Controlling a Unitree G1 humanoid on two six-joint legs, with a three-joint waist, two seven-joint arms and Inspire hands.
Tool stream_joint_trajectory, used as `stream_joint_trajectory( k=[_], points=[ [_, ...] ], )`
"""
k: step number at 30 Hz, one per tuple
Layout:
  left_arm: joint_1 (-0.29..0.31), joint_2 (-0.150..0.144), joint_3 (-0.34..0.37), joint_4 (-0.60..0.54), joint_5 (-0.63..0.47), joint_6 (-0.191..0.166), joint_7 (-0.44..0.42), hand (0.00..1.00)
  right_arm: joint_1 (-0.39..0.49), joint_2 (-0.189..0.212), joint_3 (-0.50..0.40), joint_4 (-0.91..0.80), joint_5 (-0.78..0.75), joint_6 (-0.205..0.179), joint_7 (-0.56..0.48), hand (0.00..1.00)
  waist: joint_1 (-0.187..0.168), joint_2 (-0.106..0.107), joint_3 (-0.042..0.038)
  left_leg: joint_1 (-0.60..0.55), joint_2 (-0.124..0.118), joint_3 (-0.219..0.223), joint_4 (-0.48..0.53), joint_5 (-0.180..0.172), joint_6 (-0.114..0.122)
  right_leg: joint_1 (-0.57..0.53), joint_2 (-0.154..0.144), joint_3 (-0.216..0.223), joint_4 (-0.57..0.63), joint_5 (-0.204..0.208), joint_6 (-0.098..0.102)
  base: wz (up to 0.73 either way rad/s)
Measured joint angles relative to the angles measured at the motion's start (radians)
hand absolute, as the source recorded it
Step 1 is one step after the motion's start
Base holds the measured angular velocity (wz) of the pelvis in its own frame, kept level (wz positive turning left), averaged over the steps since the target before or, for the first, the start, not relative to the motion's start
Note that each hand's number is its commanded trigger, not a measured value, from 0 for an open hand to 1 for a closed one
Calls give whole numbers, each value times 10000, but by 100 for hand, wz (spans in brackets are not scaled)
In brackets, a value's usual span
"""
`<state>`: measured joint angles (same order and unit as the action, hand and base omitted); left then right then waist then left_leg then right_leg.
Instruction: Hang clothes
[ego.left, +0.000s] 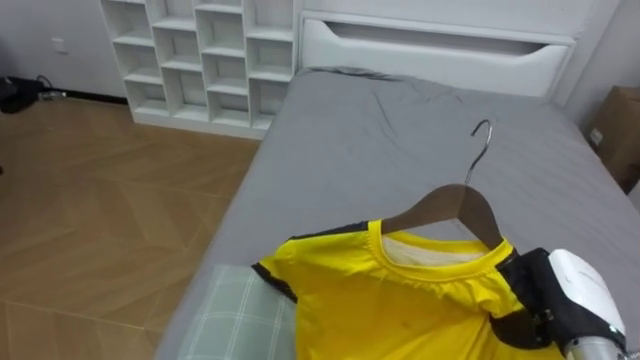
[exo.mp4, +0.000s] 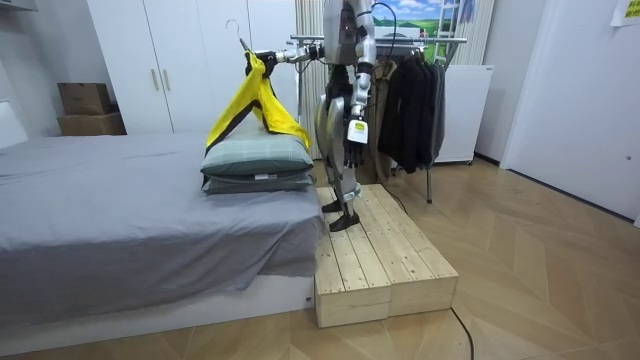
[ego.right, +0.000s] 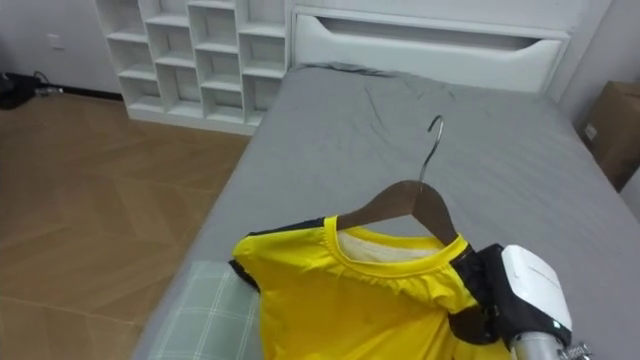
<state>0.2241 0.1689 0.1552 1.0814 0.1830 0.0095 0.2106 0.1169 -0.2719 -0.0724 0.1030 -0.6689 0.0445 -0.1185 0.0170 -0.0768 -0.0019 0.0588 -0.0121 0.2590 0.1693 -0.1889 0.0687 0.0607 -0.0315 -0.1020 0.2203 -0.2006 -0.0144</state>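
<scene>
A grey bed (ego.left: 400, 140) stretches under and beyond the fingers (exo.mp4: 270, 56), a white headboard (ego.left: 440, 50) at its far end. White shelves (ego.left: 200, 60) stand far left of them, a box (ego.left: 618, 125) far right, green pillows (ego.left: 235, 320) below. A wooden platform (exo.mp4: 375, 255) lies behind them.

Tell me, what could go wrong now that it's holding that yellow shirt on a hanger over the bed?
The right hand carries the yellow shirt at one shoulder, so the wooden hanger might tip and shed it onto the bed. The left hand hangs idle at its side. The clothes rack stands behind the robot, which is up on a wooden platform; turning there, it could misstep off the edge.
</scene>
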Motion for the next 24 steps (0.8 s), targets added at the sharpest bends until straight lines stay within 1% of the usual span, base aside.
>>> stream_joint_trajectory(
  k=[1,4,6,7,8,9,10,11,12,13,14,15,16,17,18,19,20,21,23,24],
  points=[
    [19,0,3,0,125,43,-43,0,107,0,-37,-123,5,0,0,100,-32,-9,-8,-2,1,24,-2,-3,4,-21,0,28,7,3,4,-12],
    [130,1,20,9,596,227,-97,0,526,0,-282,-677,20,-1,1,100,-185,-42,-4,46,36,343,-20,-26,41,-127,37,326,38,54,34,-31],
    [97,34,32,58,745,311,-81,0,694,1,-407,-955,-93,4,0,100,-461,-124,-13,53,77,650,-31,-61,64,-269,61,513,114,79,58,-34],
    [55,40,32,85,744,316,-81,0,697,0,-410,-994,-111,4,0,100,-483,-148,2,65,97,761,-25,-74,64,-322,85,631,159,93,63,-57],
    [-53,53,-17,131,731,317,-77,0,727,5,-406,-1076,-111,4,0,100,-490,-173,1,91,170,1106,-5,-124,61,-458,136,787,232,135,65,-82],
    [-192,58,-44,214,726,305,-77,0,726,6,-374,-1202,-114,3,4,100,-429,-212,14,122,229,1477,-9,-146,47,-653,156,797,344,160,54,-88],
    [-224,59,-40,274,731,295,-77,0,726,6,-373,-1296,-134,0,9,100,-401,-213,19,126,248,1615,-12,-171,48,-741,156,740,408,165,48,-94],
    [-417,69,-28,418,739,282,-78,0,728,5,-395,-1517,-188,0,20,100,-445,-206,32,187,326,2055,-3,-236,39,-890,162,662,511,197,37,-97],
    [-432,75,-25,427,733,274,-77,0,724,1,-399,-1800,-361,-8,23,100,-391,-149,48,251,393,2427,18,-311,14,-1010,151,348,579,246,-26,-96],
    [-413,83,-25,429,732,274,-77,0,722,-4,-403,-1964,-449,-9,22,100,-384,-92,62,254,455,2611,36,-378,0,-1032,118,53,570,284,-45,-93],
    [-457,116,-26,422,725,275,-68,0,722,-22,-412,-2189,-553,-43,14,100,-427,-66,61,284,567,2916,164,-490,-22,-1076,20,-558,572,357,-74,-84],
    [-489,163,-52,430,629,286,-57,0,719,-26,-415,-2334,-646,-54,1,100,-433,-21,81,374,633,3252,192,-568,-66,-1154,-102,-1036,687,382,-80,-83],
    [-513,189,-72,448,581,298,-56,0,718,-25,-409,-2367,-704,-68,-9,100,-428,-20,82,422,661,3421,208,-599,-89,-1192,-135,-1173,762,387,-78,-77],
    [-592,244,-164,509,432,348,-53,0,718,-25,-403,-2373,-783,-86,-17,100,-425,-15,83,526,719,3699,280,-671,-131,-1217,-156,-1270,827,392,-83,-70],
    [-640,256,-209,590,427,375,-52,0,719,-26,-379,-2374,-803,-86,-17,100,-416,11,70,603,741,3933,287,-709,-175,-1295,-136,-1173,949,391,-83,-62],
    [-679,256,-232,639,428,410,-52,0,719,-26,-379,-2376,-793,-86,-17,100,-439,22,68,620,747,4008,287,-718,-185,-1317,-127,-1154,951,392,-85,-51],
    [-782,258,-300,767,430,539,-53,0,718,-25,-366,-2377,-785,-85,-17,100,-448,37,74,651,768,4197,283,-730,-205,-1375,-121,-1162,949,417,-126,-44],
    [-784,270,-426,795,433,692,-56,0,718,-21,-292,-2384,-791,-85,-15,100,-467,35,43,666,797,4384,289,-748,-236,-1449,-101,-1156,962,444,-163,-44],
    [-784,271,-472,812,433,837,-64,0,718,-5,-232,-2401,-803,-85,9,100,-477,76,63,716,857,4583,343,-782,-294,-1477,-63,-1158,977,468,-190,-36],
    [-784,272,-469,819,436,953,-85,0,717,-4,-238,-2442,-830,-78,29,100,-487,114,51,748,909,4709,394,-813,-336,-1484,-31,-1152,973,474,-202,-30]
  ],
)
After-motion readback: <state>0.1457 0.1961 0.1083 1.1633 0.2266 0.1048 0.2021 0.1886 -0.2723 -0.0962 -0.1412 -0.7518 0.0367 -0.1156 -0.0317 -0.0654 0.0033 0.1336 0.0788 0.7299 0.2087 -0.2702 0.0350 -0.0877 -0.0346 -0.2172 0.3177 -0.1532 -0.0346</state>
